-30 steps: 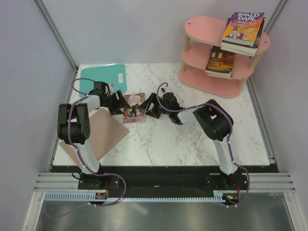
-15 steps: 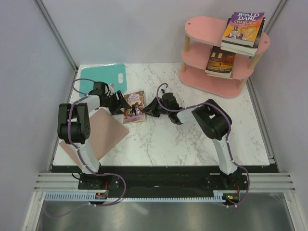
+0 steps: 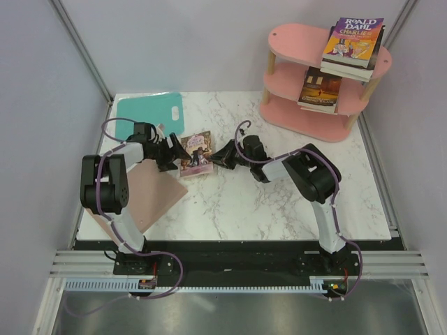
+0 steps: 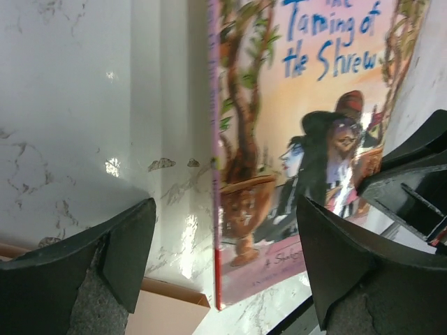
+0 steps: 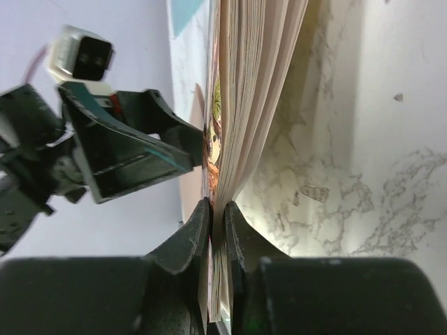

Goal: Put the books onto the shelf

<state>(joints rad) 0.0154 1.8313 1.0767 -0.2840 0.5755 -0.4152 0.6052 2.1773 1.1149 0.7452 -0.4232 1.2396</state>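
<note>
Mid-table, right tool [image 3: 216,158] pinches the book [image 3: 195,155]; left tool [image 3: 174,152] gapes.

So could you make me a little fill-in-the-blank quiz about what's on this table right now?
The book being handled is titled The Taming of the ___. The right gripper is clamped on its edge, while the left gripper stands ___. The Roald Dahl book lies on the ___ tier of the shelf. The shelf's boards are coloured ___.
Missing words: Shrew; open; top; pink.
</note>
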